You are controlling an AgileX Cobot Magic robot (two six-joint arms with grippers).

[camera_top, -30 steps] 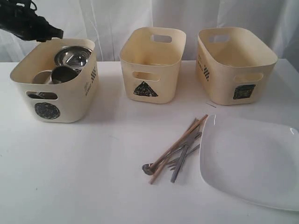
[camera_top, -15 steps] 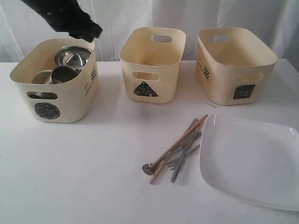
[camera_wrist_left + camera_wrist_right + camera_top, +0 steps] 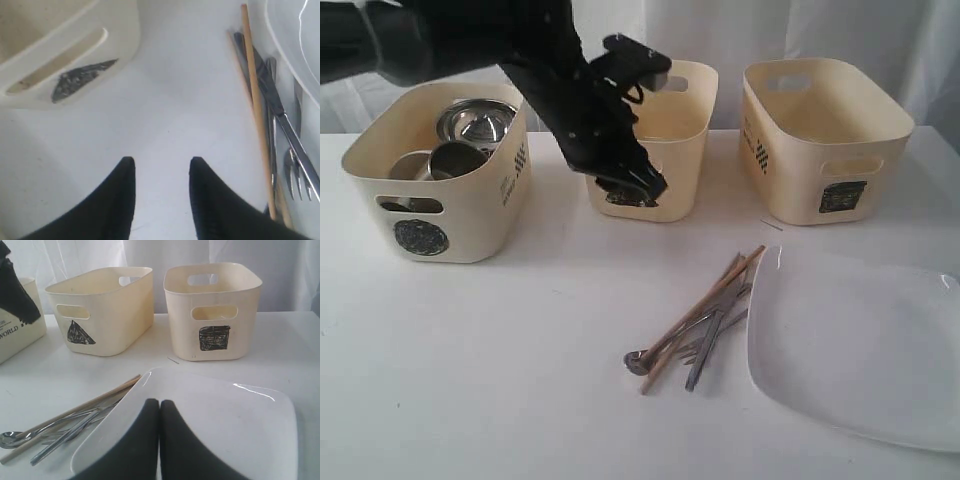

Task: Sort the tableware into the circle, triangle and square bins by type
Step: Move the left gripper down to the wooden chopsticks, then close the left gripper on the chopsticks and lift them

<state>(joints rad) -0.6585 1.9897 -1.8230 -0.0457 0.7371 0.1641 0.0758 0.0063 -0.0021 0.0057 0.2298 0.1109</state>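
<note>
My left gripper (image 3: 645, 185) hangs open and empty in front of the triangle bin (image 3: 690, 150), above bare table; its fingers (image 3: 117, 200) hold nothing. Wooden chopsticks (image 3: 705, 312) and a metal fork with other utensils (image 3: 705, 352) lie crossed in a pile to its lower right, next to the large white rounded-square plate (image 3: 860, 345). Two steel mugs (image 3: 455, 158) and a steel bowl (image 3: 475, 122) sit inside the circle bin (image 3: 470, 215). My right gripper (image 3: 159, 402) is shut and empty, held well above the table, short of the near edge of the plate (image 3: 225, 425); it is out of the exterior view.
The square bin (image 3: 790, 180) stands at the back right, beyond the plate. A small metal pin (image 3: 772, 225) lies on the table in front of it. White curtains hang behind the three bins. The chopsticks (image 3: 255, 100) lie well below and to the right of the left gripper's fingers.
The left arm has swung from above the circle bin to the right and down, and now hangs before the triangle bin. Nothing on the table has moved.
</note>
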